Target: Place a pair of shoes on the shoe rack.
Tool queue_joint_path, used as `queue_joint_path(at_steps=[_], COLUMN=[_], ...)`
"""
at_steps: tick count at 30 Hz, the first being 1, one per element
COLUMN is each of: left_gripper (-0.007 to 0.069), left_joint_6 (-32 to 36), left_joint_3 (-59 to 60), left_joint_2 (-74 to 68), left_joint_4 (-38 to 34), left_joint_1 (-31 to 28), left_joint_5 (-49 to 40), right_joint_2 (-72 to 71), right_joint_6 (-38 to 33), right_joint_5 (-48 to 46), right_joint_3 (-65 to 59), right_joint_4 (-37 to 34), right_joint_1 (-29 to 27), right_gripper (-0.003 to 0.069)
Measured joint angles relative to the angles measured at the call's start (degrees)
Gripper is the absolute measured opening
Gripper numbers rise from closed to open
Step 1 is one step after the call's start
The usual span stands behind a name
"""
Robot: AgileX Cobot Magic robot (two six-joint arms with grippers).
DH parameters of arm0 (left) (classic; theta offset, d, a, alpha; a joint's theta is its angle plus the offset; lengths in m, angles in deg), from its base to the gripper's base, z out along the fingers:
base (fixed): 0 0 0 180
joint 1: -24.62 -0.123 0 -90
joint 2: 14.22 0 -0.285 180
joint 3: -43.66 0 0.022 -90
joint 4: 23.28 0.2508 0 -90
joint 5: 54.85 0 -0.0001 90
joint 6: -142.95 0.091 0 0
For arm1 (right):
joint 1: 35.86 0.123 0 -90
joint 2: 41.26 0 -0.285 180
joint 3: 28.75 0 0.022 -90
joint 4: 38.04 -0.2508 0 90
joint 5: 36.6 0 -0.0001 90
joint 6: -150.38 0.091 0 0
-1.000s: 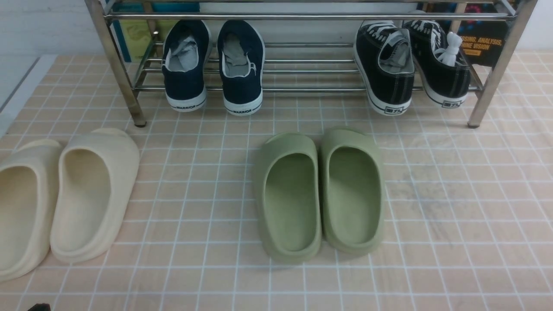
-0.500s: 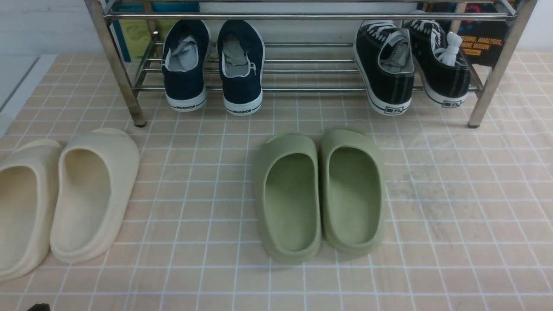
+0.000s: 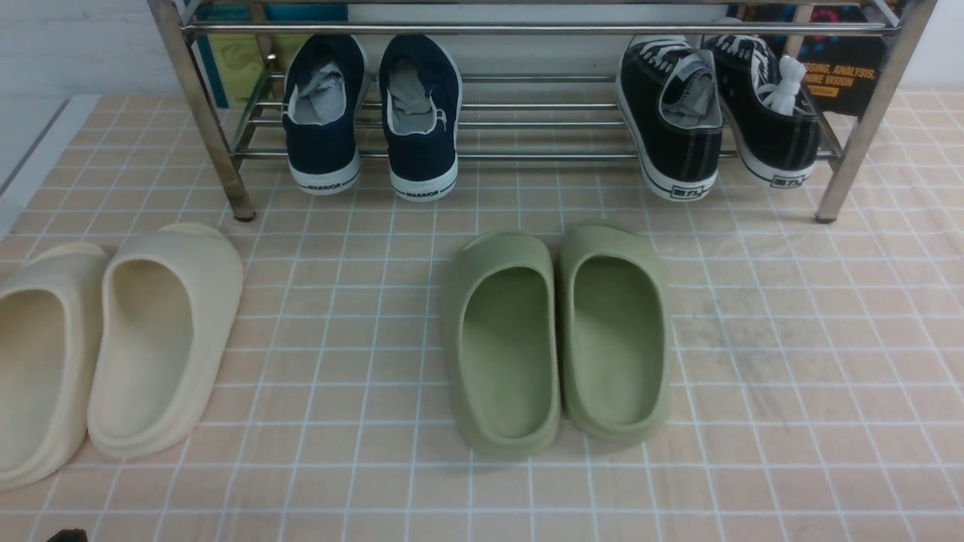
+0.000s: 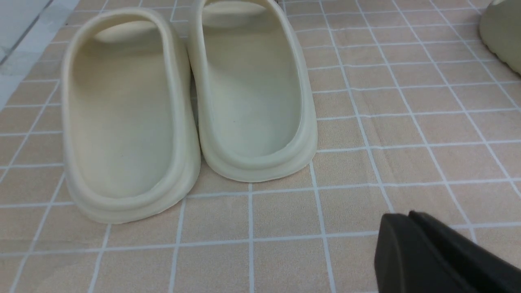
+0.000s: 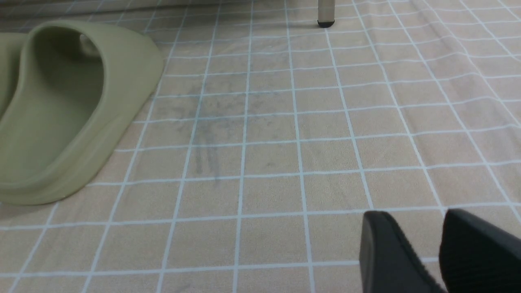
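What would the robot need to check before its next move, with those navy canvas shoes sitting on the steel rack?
1. Both navy-blue canvas slip-on sneakers rest on the lower rods of the shiny steel shoe rack: ok, heels overhang the front rod.
2. The sneakers sit side by side, toes inward: ok.
3. Left gripper is shut and holds nothing: ok.
4. Right gripper is open and holds nothing: ok.
5. Both grippers are clear of the cream foam slippers and green foam slippers: ok.
6. The black lace-up sneakers are undisturbed on the rack: ok, they lie on the rods.
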Motion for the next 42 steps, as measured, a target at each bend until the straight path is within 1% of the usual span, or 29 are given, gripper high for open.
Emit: queue_joint_path(at_steps=[42], left_gripper=[0.0076], left_joint_6=[-0.04], left_joint_3=[-0.02], left_joint_2=[0.0], left_joint_4=[0.0], left_joint_1=[-0.04], left_joint_5=[0.0], right_joint_2=[0.0], right_joint_6=[0.05], right_joint_5=[0.0], right_joint_3=[0.0], right_joint_4=[0.0], right_joint_1=[0.0], right_gripper=[0.0239])
